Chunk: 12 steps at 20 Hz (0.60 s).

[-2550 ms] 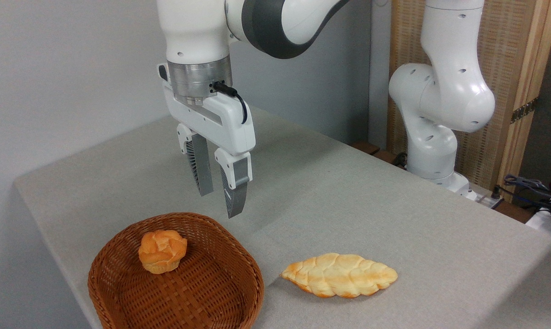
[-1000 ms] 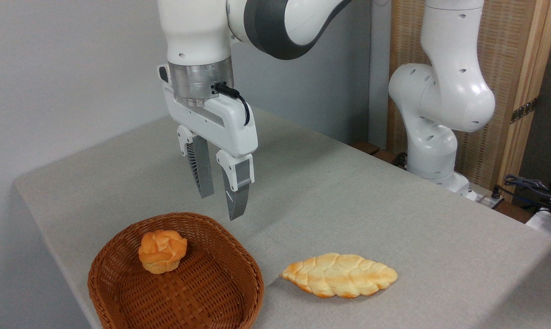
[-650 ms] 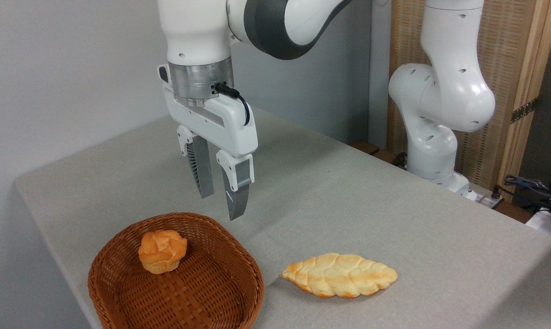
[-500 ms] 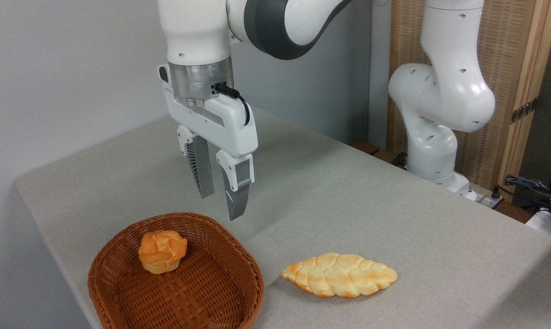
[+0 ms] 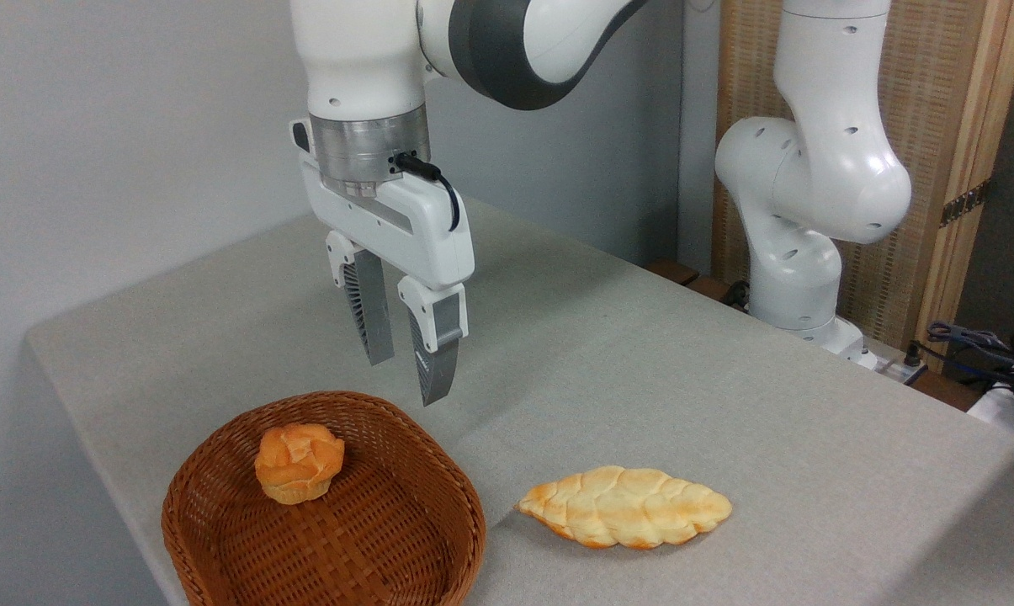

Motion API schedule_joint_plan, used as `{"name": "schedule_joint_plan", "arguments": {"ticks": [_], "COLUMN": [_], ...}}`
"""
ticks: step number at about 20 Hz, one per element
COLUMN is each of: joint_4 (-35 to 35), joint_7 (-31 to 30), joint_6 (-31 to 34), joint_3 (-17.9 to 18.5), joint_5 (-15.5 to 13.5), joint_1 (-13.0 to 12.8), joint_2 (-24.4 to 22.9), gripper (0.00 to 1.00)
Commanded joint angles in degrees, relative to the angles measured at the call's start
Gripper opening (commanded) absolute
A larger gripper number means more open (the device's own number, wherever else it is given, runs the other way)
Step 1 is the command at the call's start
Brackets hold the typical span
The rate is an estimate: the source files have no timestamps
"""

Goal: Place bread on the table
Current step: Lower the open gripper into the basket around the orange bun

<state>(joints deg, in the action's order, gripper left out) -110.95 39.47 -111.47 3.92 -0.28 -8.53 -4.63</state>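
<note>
The small lumpy golden-orange bun (image 5: 299, 462) lay in the brown wicker basket (image 5: 220, 539) at the grey table's (image 5: 641, 379) near-left corner; the white two-finger gripper (image 5: 404, 370) hovered above, spread and empty, nothing lifted yet.

A round orange bread (image 5: 299, 462) sits in a wicker basket (image 5: 220, 539) near the table's (image 5: 641, 370) front-left corner; the gripper (image 5: 406, 374), fingers apart, hangs above the basket's far rim.

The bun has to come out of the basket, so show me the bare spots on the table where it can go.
Widest free patch: the table between the flat loaf and the arm's base. The far left corner behind the open gripper is bare too. It is crowded in front, where the basket holding the bun sits beside the loaf.
</note>
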Motion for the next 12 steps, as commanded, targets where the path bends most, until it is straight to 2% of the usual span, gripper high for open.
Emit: {"name": "schedule_joint_plan", "arguments": {"ticks": [1,4,10,11,12], "joint_4": [0.9,0.9,0.6,0.6,0.6], "joint_7": [-0.9,-0.7,-0.4,-0.4,-0.2], "joint_6": [0.6,-0.4,-12.6,-13.8,-15.3], "joint_3": [0.0,-0.2,-0.6,-0.7,-0.8], "joint_5": [-0.2,-0.3,-0.9,-1.3,-3.2], "joint_1": [-0.3,-0.3,-0.9,-0.9,-0.9], "joint_2": [0.5,1.0,5.1,5.8,6.7], "gripper": [1.0,1.0,1.0,1.0,1.0]}}
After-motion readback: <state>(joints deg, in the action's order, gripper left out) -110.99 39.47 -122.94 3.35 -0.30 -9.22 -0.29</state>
